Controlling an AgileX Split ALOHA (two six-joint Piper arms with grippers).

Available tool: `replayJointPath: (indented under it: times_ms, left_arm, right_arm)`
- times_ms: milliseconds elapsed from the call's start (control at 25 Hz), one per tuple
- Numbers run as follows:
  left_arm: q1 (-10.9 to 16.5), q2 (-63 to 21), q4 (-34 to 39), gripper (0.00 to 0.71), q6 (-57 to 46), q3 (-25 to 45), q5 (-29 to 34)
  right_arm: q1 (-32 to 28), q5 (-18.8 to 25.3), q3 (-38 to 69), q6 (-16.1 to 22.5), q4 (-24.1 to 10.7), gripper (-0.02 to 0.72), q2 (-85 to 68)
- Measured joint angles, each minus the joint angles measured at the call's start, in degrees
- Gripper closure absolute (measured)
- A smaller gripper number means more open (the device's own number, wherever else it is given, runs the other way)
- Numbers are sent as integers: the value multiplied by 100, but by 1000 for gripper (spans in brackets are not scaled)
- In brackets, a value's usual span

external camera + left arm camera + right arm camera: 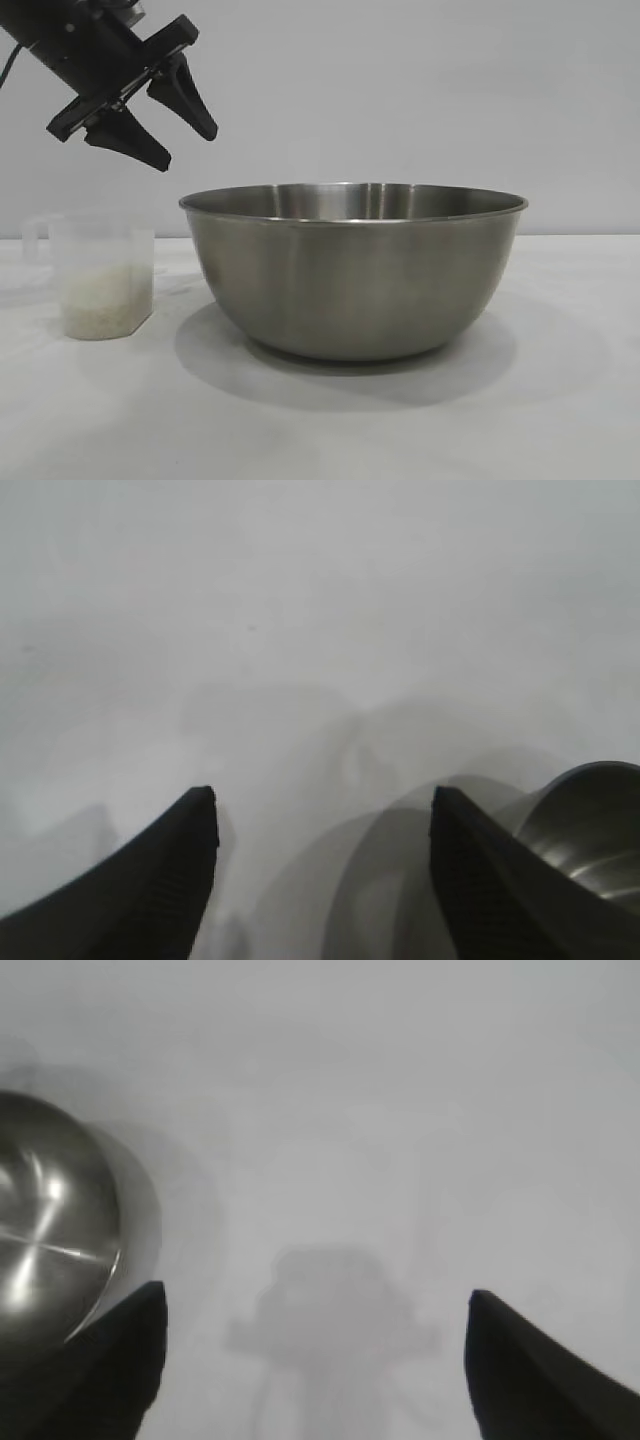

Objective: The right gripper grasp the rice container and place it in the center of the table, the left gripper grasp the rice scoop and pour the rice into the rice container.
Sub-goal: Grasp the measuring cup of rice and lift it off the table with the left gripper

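Your rice container (353, 270) already sits mid-surface (560, 420), so the first step looks done. The rice scoop (100, 277) stands just beside it, untouched, rice (103, 298) inside. Your left gripper (170, 125) hangs above the scoop, open and empty. The right gripper (315, 1360) is open, holding nothing. Grasping the scoop and pouring remain.
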Motion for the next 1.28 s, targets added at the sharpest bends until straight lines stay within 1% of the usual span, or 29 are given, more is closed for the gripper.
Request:
replayJointPath:
  times_ms: [200, 360, 560, 720, 840, 1000, 1120, 1280]
  left_arm:
    - [0, 0, 0, 267, -12, 0, 22]
    - [0, 0, 0, 267, -12, 0, 24]
    - [0, 0, 0, 267, -12, 0, 32]
    - [0, 0, 0, 267, 0, 0, 32]
    - [0, 0, 0, 267, 0, 0, 32]
    - [0, 0, 0, 267, 0, 0, 32]
    - [0, 0, 0, 267, 0, 0, 32]
    - [0, 0, 0, 267, 0, 0, 148]
  right_arm:
    - [0, 33, 1056, 5, -5, 164, -1596]
    - [0, 66, 1930, 224, -5, 164, -2844]
    - [0, 89, 3062, 282, -5, 164, -4242]
    - [0, -154, 3842, 286, -5, 164, -5126]
    - [0, -208, 4366, 286, 5, 164, -5587]
    - [0, -459, 4791, 286, 5, 164, -6111]
    - [0, -608, 4921, 286, 5, 164, -6463]
    - [0, -626, 4933, 286, 5, 164, -6717]
